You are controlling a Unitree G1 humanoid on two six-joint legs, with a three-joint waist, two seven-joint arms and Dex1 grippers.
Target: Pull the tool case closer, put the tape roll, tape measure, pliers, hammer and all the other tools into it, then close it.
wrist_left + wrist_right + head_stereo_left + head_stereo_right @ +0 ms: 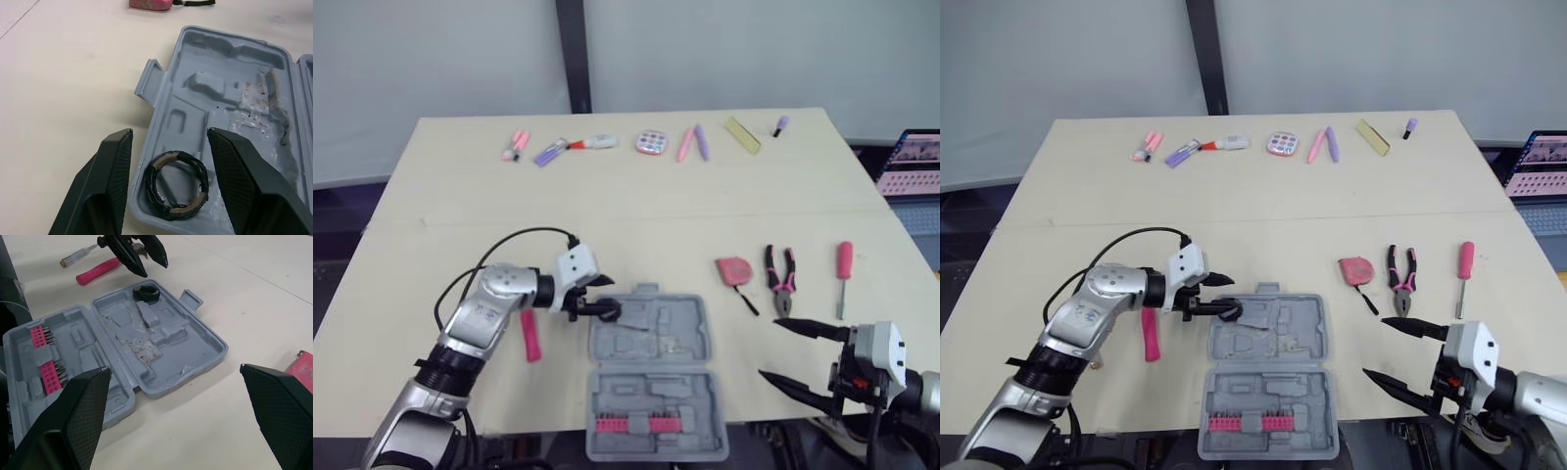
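The grey tool case (pixel 651 338) lies open near the table's front edge, with pink bits (pixel 631 422) in its near half. A black tape roll (pixel 176 191) lies in the far half's left corner. My left gripper (pixel 597 299) hovers open over that corner, one finger on each side of the roll and not touching it. My right gripper (pixel 769 348) stands open to the right of the case with nothing in it. A pink tape measure (pixel 734 269), pink-handled pliers (pixel 780 279) and a pink screwdriver (pixel 843 264) lie right of the case. A pink-handled tool (pixel 530 338) lies to its left.
Along the table's far side lie pens and markers (pixel 548 149), a small round gadget (pixel 651 142) and a yellow strip (pixel 742 134). A laptop (pixel 913 164) stands off the table's right edge. The case's handle (pixel 151 88) points away from me.
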